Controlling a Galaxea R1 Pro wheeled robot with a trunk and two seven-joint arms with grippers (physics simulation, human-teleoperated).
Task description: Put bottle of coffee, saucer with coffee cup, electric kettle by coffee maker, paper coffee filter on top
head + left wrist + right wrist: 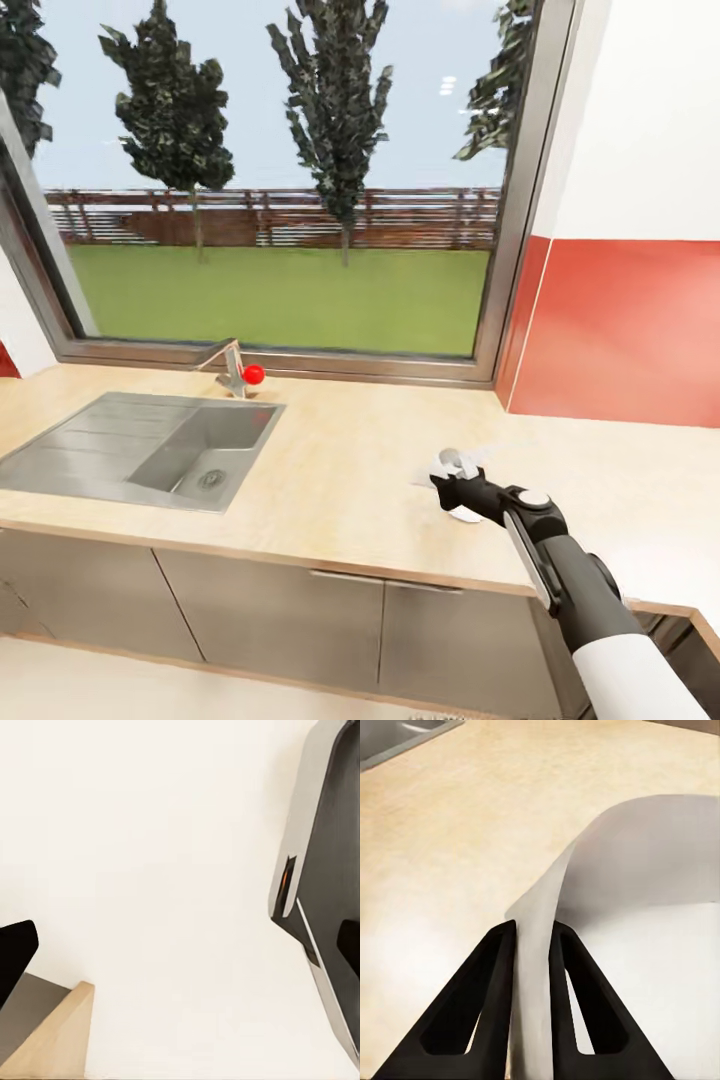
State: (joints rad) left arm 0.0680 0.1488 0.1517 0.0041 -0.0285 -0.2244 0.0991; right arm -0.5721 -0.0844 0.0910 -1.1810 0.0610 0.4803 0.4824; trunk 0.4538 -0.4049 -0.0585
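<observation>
My right gripper (452, 483) hovers low over the light-wood kitchen countertop (340, 470), to the right of the sink. It is shut on the paper coffee filter (462, 462), a thin white sheet that sticks out on both sides of the black fingers. Seen from the right wrist, the fingers (495, 975) pinch one edge of the paper coffee filter (645, 870), which curves open above the countertop (442, 832). My left gripper (180, 945) stands open with nothing between its black fingertips (15, 949).
An inset steel sink (150, 450) with a red-knobbed faucet (240, 372) lies at the counter's left, below a large window. A red wall panel (620, 330) rises at the right. Dark grey cabinets (270, 620) sit under the worktop. A dark grey and silver panel (322, 870) stands beside my left gripper.
</observation>
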